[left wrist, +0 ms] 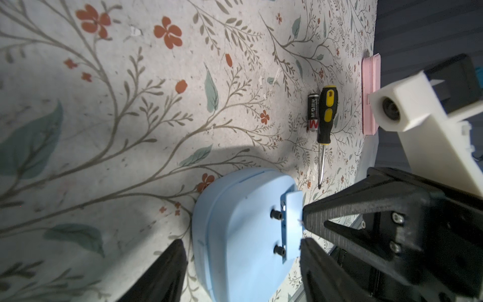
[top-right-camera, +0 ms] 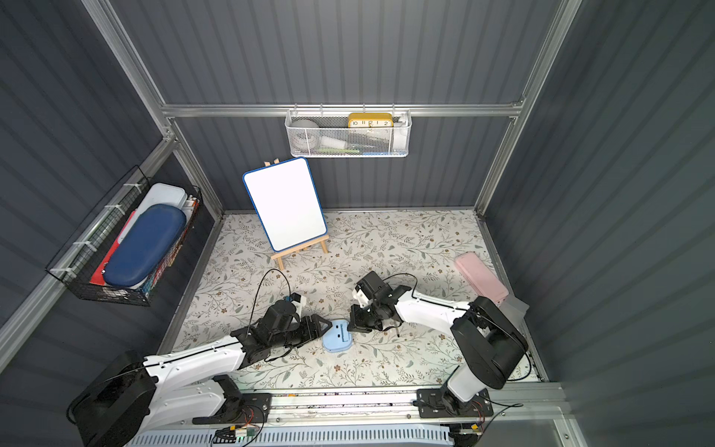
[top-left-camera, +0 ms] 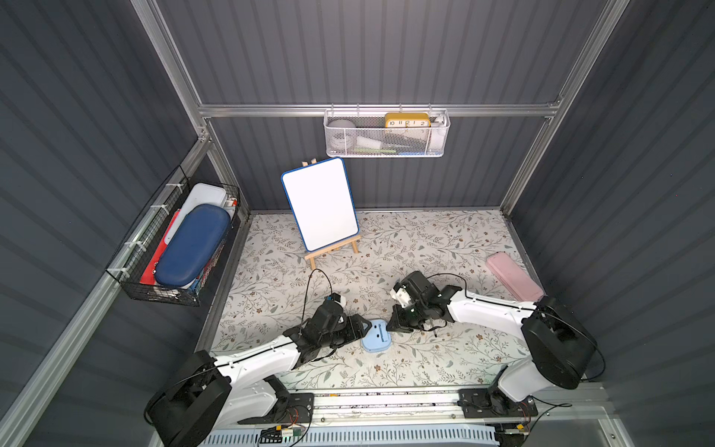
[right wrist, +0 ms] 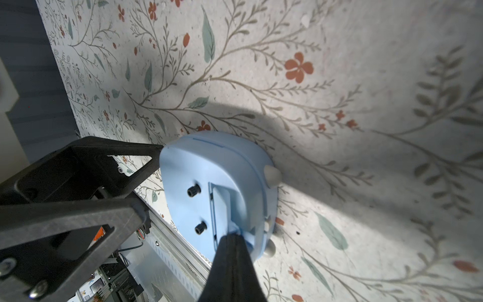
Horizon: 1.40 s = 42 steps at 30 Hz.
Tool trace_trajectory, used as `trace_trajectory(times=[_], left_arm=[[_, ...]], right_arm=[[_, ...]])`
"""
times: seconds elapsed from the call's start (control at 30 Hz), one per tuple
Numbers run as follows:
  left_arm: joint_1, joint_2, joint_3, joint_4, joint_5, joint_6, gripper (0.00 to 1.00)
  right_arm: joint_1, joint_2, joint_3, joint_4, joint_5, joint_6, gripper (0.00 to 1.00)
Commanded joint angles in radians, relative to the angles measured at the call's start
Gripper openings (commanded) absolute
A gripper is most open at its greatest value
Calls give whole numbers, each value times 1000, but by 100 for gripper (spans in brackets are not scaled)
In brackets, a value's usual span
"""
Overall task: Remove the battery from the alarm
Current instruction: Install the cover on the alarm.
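Resting face-down, rounded smooth blue plastic alarm (left wrist: 235, 235).

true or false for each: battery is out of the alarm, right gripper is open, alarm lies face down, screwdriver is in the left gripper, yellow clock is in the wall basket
1. The battery lies on the table, outside the alarm. True.
2. The right gripper is open. False: it is shut, pinching the alarm's back cover.
3. The alarm lies face down. True: its blue back with two knobs faces up.
4. The screwdriver is in the left gripper. False: it lies on the table beside the battery; the left jaws stand open around the alarm.
5. The yellow clock sits in the wall basket. True.
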<state>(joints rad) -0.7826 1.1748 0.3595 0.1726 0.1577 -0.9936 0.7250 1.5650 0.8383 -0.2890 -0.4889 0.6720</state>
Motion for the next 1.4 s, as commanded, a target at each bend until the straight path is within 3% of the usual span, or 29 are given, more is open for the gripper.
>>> trace_trajectory(times=[0.0,1.37], left_arm=[[-8,14,-5,17,14,-2,72],[-24,22,-8,67,10,-29,73]], right_arm=[[7,17,20,-3,0,-8,0],[28,64,10,31,-20,7,0]])
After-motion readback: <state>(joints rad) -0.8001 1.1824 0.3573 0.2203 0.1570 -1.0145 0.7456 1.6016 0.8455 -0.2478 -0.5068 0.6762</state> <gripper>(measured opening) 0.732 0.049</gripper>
